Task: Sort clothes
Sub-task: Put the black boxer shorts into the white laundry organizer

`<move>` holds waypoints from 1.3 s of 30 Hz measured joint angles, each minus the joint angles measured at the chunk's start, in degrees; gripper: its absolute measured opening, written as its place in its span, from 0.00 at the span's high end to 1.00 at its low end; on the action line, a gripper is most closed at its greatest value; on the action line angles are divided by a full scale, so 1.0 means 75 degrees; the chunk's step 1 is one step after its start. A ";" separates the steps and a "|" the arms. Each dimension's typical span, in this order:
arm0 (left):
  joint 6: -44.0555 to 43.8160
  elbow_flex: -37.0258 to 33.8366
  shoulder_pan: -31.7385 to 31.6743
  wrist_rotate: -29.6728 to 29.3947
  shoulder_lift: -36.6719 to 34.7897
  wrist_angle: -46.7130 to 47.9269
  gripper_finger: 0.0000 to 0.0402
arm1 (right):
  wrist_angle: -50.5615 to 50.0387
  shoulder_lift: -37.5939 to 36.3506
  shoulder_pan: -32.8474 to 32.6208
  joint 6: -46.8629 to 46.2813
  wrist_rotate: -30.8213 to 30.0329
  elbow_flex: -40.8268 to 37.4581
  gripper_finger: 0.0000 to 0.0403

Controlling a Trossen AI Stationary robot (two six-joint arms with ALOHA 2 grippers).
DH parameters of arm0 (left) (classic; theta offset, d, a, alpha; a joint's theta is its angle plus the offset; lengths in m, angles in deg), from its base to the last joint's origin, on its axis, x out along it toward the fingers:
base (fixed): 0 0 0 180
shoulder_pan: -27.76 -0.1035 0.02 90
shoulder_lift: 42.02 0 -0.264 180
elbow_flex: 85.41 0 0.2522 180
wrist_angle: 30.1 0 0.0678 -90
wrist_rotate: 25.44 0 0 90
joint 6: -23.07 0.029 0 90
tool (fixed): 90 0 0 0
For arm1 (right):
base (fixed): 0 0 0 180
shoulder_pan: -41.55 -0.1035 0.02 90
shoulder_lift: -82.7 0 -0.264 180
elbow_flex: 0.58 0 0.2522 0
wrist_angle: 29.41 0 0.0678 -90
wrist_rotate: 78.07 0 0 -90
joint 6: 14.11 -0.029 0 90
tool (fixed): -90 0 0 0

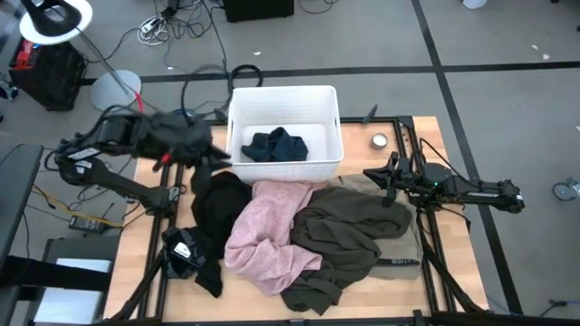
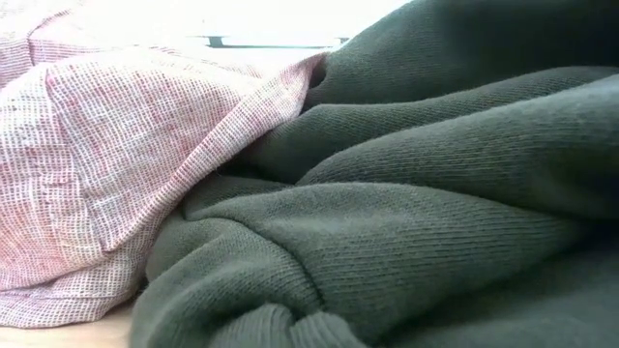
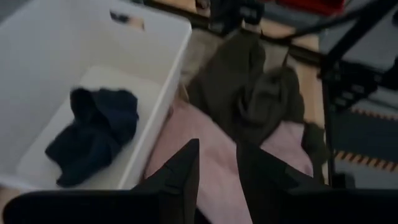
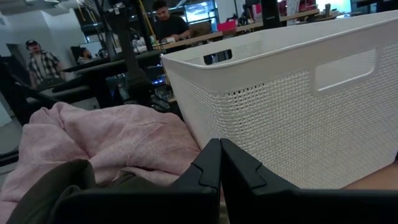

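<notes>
A dark teal-blue garment (image 1: 276, 145) (image 3: 93, 134) lies crumpled on the floor of the white bin (image 1: 331, 122) at the table's far middle. In front of the bin a black garment (image 1: 213, 213), a pale pink one (image 1: 272, 231) (image 3: 205, 134) and an olive-brown one (image 1: 349, 235) (image 3: 249, 87) lie heaped on the table, overlapping each other. My left gripper (image 1: 213, 156) (image 3: 217, 149) hangs open above the bin's left near corner, with nothing between its fingers. My right gripper (image 1: 370, 172) (image 4: 219, 144) rests shut at the table's right, just off the olive garment, pointing at the bin.
A small round tin (image 1: 379, 140) sits on the table right of the bin. Dark frame bars (image 1: 430, 244) run along the table's sides. The low view is filled by pink cloth (image 2: 106, 155) and olive cloth (image 2: 416, 213). People sit at desks behind (image 4: 168, 25).
</notes>
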 joint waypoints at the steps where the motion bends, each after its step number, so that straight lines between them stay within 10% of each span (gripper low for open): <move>1: -0.0194 0.0000 0.0283 -0.0240 0.0003 0.0186 0.72 | -0.0003 0.0000 0.0003 0.0000 0.0000 0.0000 0.98; 17: -0.2907 -0.0200 0.3539 -0.1904 0.0534 0.1584 0.72 | 0.0000 0.0000 0.0003 0.0000 0.0000 0.0000 0.98; 39: -0.9002 -0.5083 0.5755 -0.0432 -0.0090 -0.0258 0.72 | 0.0000 0.0000 0.0003 0.0000 0.0003 0.0000 0.98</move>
